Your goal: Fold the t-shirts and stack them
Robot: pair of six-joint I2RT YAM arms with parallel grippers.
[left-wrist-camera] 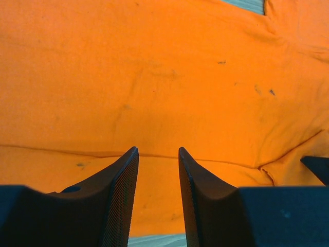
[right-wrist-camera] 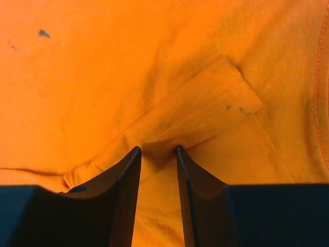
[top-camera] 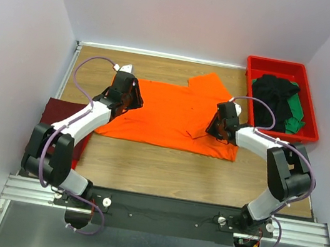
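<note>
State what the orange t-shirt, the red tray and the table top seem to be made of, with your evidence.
Orange t-shirt: soft matte cloth, probably cotton; it creases and shows stitched hems. Red tray: rigid, slightly glossy plastic, judging by its moulded rim. Table top: wood or wood-look laminate; plank grain shows.

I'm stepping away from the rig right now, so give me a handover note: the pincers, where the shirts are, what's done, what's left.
Left pincer: above the left side of the orange t-shirt, jaws apart, nothing visibly pinched.
Right pincer: on the shirt's right side, with cloth puckered between the tips. A firm grip can't be confirmed.
Orange t-shirt: spread mid-table, not folded.
Maroon t-shirt: at the table's left edge, partly hidden by the left arm.
Black t-shirt and green t-shirt: heaped in the red tray, far right.
Done: perhaps the maroon one.
Left: fold and stack the orange, then the tray's shirts.
</note>
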